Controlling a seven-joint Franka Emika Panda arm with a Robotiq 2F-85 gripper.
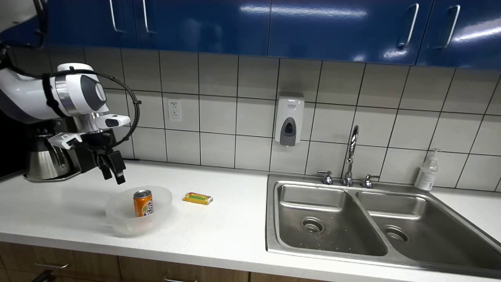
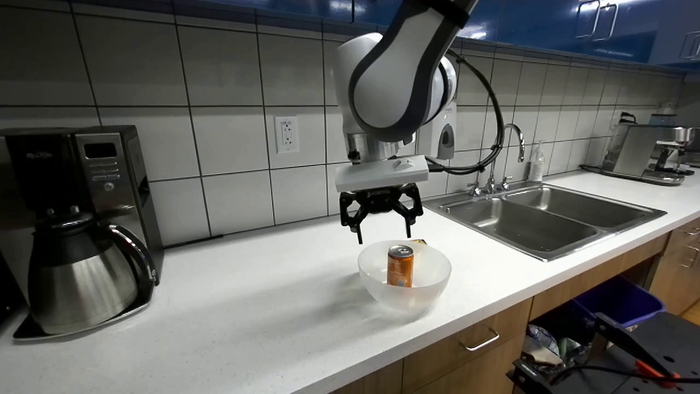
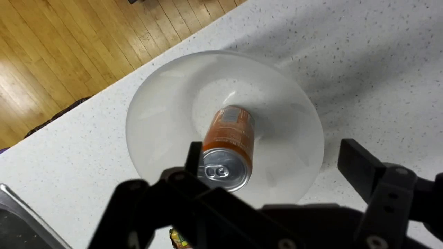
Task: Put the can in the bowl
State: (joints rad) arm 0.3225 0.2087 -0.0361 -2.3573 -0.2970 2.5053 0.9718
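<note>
Your can stands upright inside the bowl, metal top upward; the cloudy plastic blurs its lower part in an exterior view. Your gripper hangs higher than the bowl, its jaws spread wide, the two tips well apart from each other. In the wrist view one finger overlaps the edge of the can's top, but both exterior views show you a gap between finger and can. The bowl sits on the white counter. Near it, on the side toward the sink, you have a yellow packet lying flat, partly hidden by your gripper in the wrist view. On the bowl's opposite side, well apart, stands the coffee maker with its steel pot.
</note>
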